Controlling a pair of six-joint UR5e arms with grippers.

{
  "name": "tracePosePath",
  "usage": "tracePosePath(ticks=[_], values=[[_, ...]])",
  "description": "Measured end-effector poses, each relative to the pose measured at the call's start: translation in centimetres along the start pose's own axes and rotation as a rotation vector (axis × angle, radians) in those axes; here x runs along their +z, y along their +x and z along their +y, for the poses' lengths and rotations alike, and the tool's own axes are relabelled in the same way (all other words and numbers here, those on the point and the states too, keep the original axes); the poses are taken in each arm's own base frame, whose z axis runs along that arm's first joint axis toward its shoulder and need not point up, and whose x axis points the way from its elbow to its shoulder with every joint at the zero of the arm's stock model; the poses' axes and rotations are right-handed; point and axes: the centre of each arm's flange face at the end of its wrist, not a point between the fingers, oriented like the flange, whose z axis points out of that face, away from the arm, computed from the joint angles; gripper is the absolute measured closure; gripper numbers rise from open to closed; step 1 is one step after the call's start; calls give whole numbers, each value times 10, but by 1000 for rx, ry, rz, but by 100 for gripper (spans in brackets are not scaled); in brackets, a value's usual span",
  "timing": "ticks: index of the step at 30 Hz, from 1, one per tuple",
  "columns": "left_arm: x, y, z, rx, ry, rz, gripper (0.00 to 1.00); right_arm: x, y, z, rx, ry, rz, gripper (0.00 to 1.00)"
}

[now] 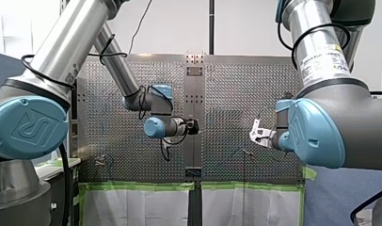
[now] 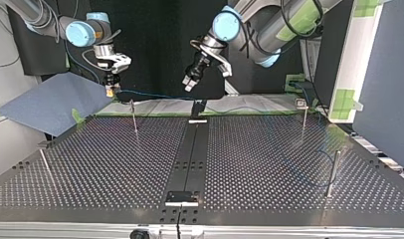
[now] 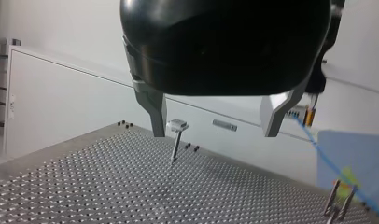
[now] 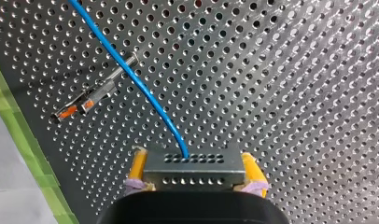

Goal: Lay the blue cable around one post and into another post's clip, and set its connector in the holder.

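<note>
- My right arm's gripper with yellow pads is closed on a small, perforated grey metal connector block. A pad presses against each of the block's two ends.
- The thin blue cable leaves the block's face between the two pads. It runs ahead of the gripper and off to the left, over the perforated metal table.
- On its way the cable passes across a slim metal post with an orange-marked clip. I cannot tell whether it touches the post.
- In the top view this right gripper hangs above the table's far edge at the view's left. The cable leads from it towards the view's middle, just above a thin upright post.
- My left arm's black gripper with metal fingers stands wide open and has hold of nothing.
- Ahead of the left gripper, close to one finger, a short post with a flat pale head stands on the table.
- The cable lies well off to the left gripper's side and touches neither finger.
- In the top view the left gripper hovers near the middle, above the cable and apart from it.
</note>
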Motion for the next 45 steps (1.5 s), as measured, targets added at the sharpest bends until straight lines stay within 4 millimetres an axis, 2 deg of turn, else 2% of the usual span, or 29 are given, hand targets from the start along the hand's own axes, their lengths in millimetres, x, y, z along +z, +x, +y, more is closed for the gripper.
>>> tracePosePath(ticks=[8,18,34,41,45], values=[[29,6,6,39,-12,-67,0,0,0,-1,-1,2,0,100],[41,36,31,95,-85,-19,0,0,0,-1,-1,2,-1,100],[26,103,68,193,-260,137,0,0,0,-1,-1,2,0,100],[23,130,76,195,-284,183,0,0,0,-2,0,3,0,100],[25,148,69,177,-260,207,0,0,-1,-2,-1,4,0,100]])
